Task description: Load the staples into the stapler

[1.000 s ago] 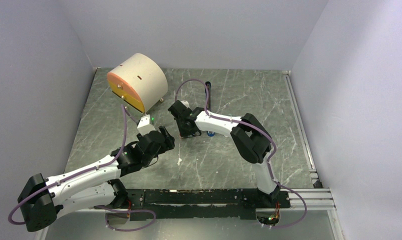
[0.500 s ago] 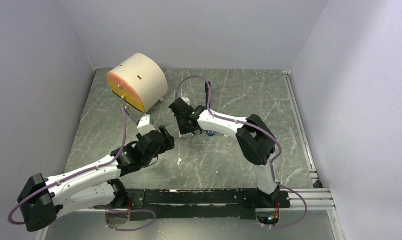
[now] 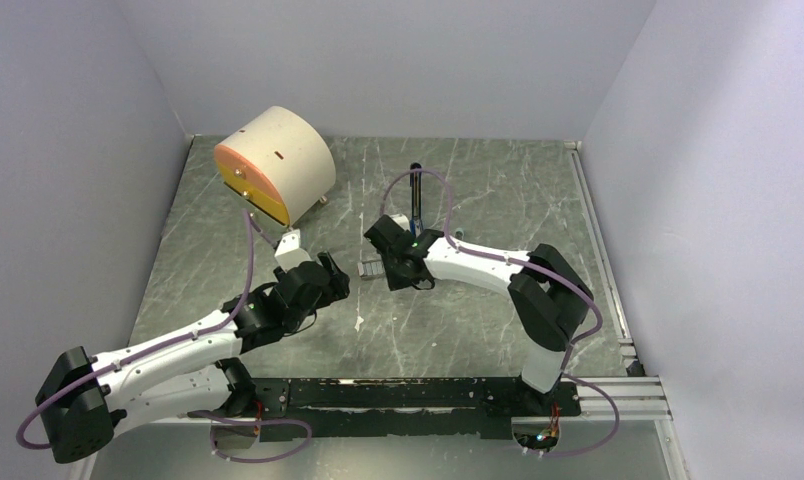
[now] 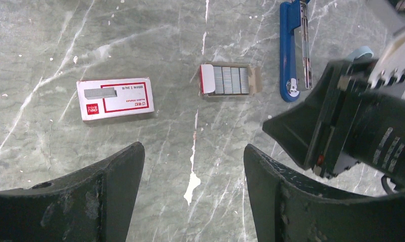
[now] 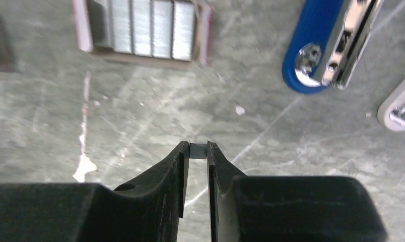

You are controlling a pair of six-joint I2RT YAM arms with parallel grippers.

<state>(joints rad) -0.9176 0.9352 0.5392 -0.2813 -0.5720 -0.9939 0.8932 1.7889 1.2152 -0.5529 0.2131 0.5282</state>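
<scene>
The staples (image 4: 230, 79) lie as silvery strips in an open cardboard tray (image 5: 150, 27) on the marble table. The stapler (image 4: 289, 50), blue and opened so its metal channel shows (image 5: 316, 45), lies just right of the tray. My right gripper (image 5: 198, 149) hovers near the tray and the stapler's round end. It is shut on a thin grey strip of staples pinched at its fingertips. My left gripper (image 4: 193, 151) stands open and empty over bare table, nearer than the tray. From above, the right gripper (image 3: 401, 268) sits between the tray (image 3: 371, 268) and the stapler (image 3: 415, 195).
A red-and-white staple box (image 4: 115, 98) lies left of the tray. A light-blue and white oblong piece (image 5: 399, 108) lies right of the stapler. A beige drum with an orange face (image 3: 273, 175) stands at the back left. Walls close in three sides.
My right arm has swung right and toward the near side, drawing its gripper off the tray, which now shows from above. The left arm has not moved.
</scene>
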